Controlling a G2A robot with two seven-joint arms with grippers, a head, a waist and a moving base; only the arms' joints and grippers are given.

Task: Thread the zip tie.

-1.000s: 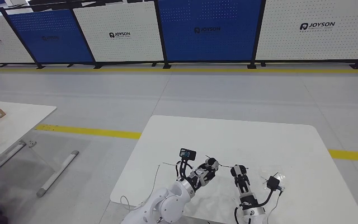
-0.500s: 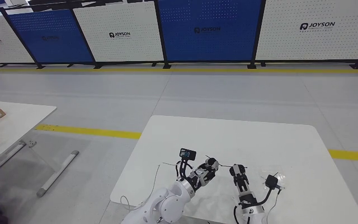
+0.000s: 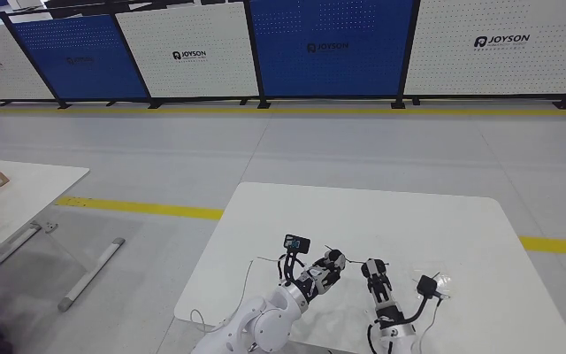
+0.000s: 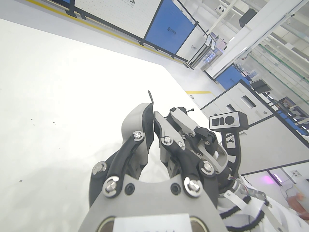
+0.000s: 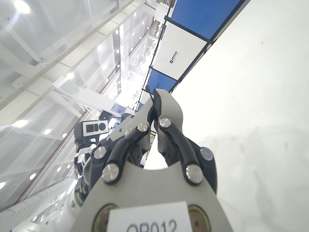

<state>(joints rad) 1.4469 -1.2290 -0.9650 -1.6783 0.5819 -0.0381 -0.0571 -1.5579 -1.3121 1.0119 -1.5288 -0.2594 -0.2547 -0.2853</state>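
Running left to right, zip tie (image 4: pixel 151 97)

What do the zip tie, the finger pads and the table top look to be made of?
The zip tie is a thin black strip with a dull finish, likely nylon plastic. The finger pads are black and ribbed, probably rubber. The table has a smooth white top with a few dark specks, perhaps laminate.
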